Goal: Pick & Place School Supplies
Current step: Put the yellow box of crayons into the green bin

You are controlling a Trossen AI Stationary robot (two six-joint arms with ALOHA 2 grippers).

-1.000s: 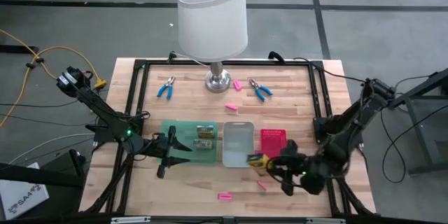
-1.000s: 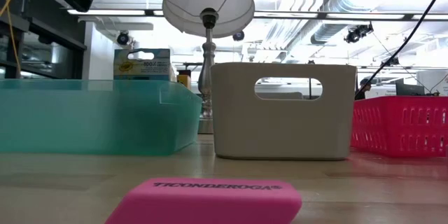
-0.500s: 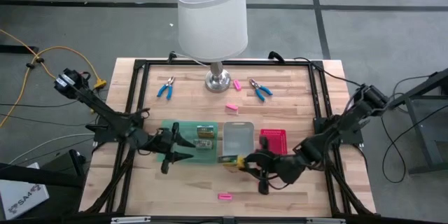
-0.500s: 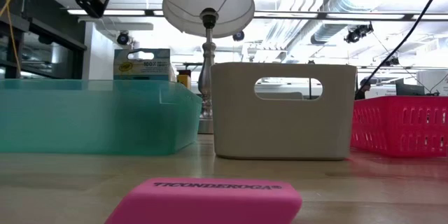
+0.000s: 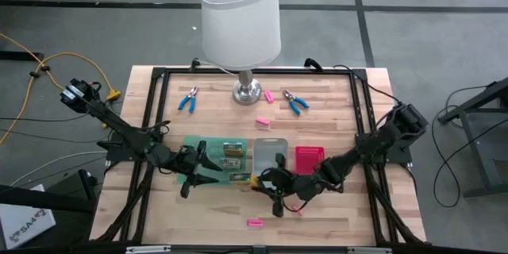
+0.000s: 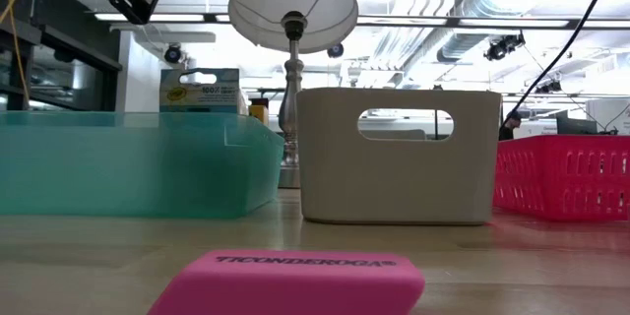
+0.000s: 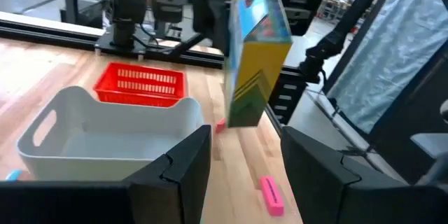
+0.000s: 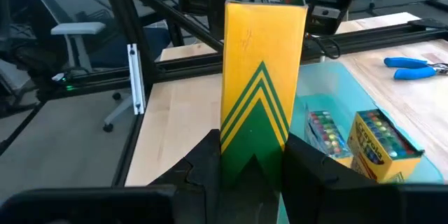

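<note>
- The left claw [image 5: 208,167] is seen at the left of the high view, over the green tray [image 5: 194,146]. Its fingers [image 7: 183,164] stand wide apart in the left wrist view, and nothing is held between them.
- Two crayon packs [image 5: 232,149] are already lying in the green tray, left of centre. Blue pliers [image 5: 188,100] are lying on the desk [image 5: 333,103] in the upper left, beside the lamp [image 5: 240,24].
- A crayon box [image 8: 260,77] is clamped by the right claw [image 5: 266,182] just left of centre in the high view, over the gap between the green tray and the grey bin [image 5: 269,155]. It is held upright, gripped at its lower end.
- The step in hand is judged to be the carrying of this box to the green tray, where the like packs lie.
- To do it well, the box should be carried fully past the tray's near wall before it is lowered, since that wall could be caught by the box's lower edge.
- A bare patch beside the two packs should be aimed for, and the left claw kept clear of the path.
- The grip should be opened only once the box is low in the tray, so that tipping is avoided.
- Further right, the red basket [image 5: 310,159] and a second pair of pliers [image 5: 295,101] are seen. Pink erasers [image 5: 254,223] are left loose on the desk.
</note>
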